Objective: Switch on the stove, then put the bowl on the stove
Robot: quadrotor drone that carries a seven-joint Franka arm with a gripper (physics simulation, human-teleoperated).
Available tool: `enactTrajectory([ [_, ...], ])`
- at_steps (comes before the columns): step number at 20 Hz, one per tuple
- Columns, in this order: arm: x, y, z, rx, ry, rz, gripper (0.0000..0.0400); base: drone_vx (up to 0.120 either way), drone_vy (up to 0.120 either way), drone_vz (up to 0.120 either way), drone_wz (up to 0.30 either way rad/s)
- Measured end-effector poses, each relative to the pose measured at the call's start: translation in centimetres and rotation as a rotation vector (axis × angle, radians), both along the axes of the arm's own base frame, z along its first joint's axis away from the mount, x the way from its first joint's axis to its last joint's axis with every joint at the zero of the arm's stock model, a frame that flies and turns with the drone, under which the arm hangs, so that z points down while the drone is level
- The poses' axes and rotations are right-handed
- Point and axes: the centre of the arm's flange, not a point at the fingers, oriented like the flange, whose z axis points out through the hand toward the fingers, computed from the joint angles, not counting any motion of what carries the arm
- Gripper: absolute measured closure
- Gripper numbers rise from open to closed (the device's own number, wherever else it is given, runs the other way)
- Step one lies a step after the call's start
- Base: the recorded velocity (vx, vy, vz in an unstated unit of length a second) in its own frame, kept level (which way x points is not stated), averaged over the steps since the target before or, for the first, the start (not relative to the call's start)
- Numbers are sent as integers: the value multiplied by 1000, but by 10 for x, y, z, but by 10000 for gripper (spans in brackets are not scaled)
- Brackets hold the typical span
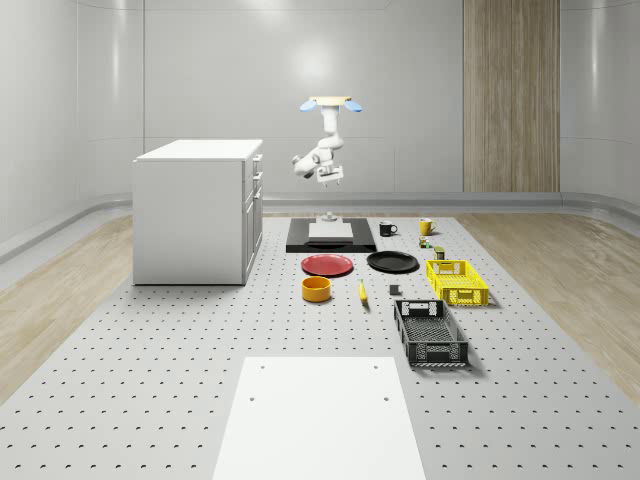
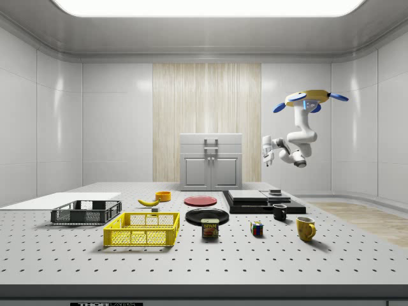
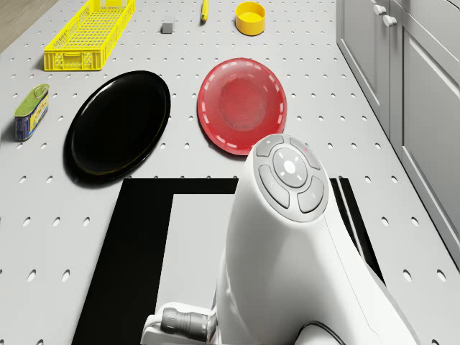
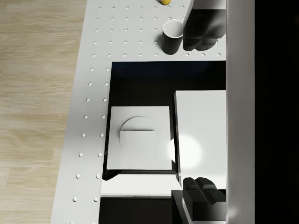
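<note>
Hovering above the stove [image 1: 331, 237] with gripper [image 1: 329, 179] spread and empty, the drone [image 1: 333, 102] must descend to its switch [image 4: 138, 130].

I work in a simulated test lab: bare grey panelled walls [image 2: 57, 121], a perforated desk [image 1: 150, 380], a lone cabinet [image 1: 198, 210].

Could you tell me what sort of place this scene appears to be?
Probably a simulated robot test room: a perforated table holds a stove, plates and crates beside a cabinet, while a drone hovers over the stove.
</note>
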Motion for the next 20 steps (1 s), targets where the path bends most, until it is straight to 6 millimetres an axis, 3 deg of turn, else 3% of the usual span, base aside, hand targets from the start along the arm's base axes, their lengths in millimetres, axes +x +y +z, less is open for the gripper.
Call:
enactTrajectory([
  [8,0,-12,-2,-124,4,-3,0,-120,0,-120,0],
  [20,0,-16,-2,-158,5,-4,0,0,0,-120,0],
])
